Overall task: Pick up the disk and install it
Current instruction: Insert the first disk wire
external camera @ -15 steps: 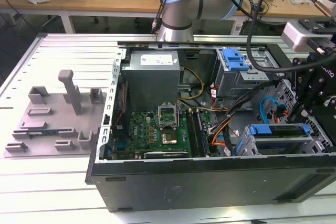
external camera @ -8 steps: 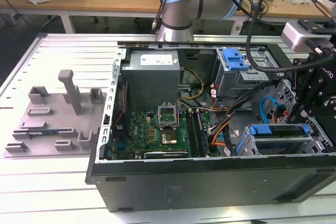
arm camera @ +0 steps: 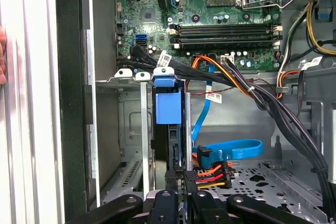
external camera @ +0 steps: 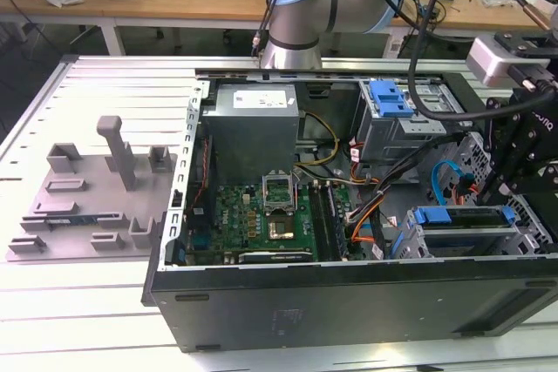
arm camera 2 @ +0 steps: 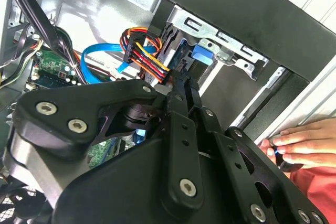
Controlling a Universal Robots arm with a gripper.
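My tool (arm camera: pixel 178 195) sits inside the case (external camera: pixel 349 302), closed edge-on around the disk (arm camera: pixel 169 111) standing in the cage (arm camera: pixel 131 129); a hand (arm camera 2: pixel 302 142) rests beside it.

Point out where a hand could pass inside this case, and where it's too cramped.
Free: the bay between the case wall and the blue-framed disk; the perforated floor below the blue cable. Crowded: the cable bundle over the motherboard's edge, and around the gripper.
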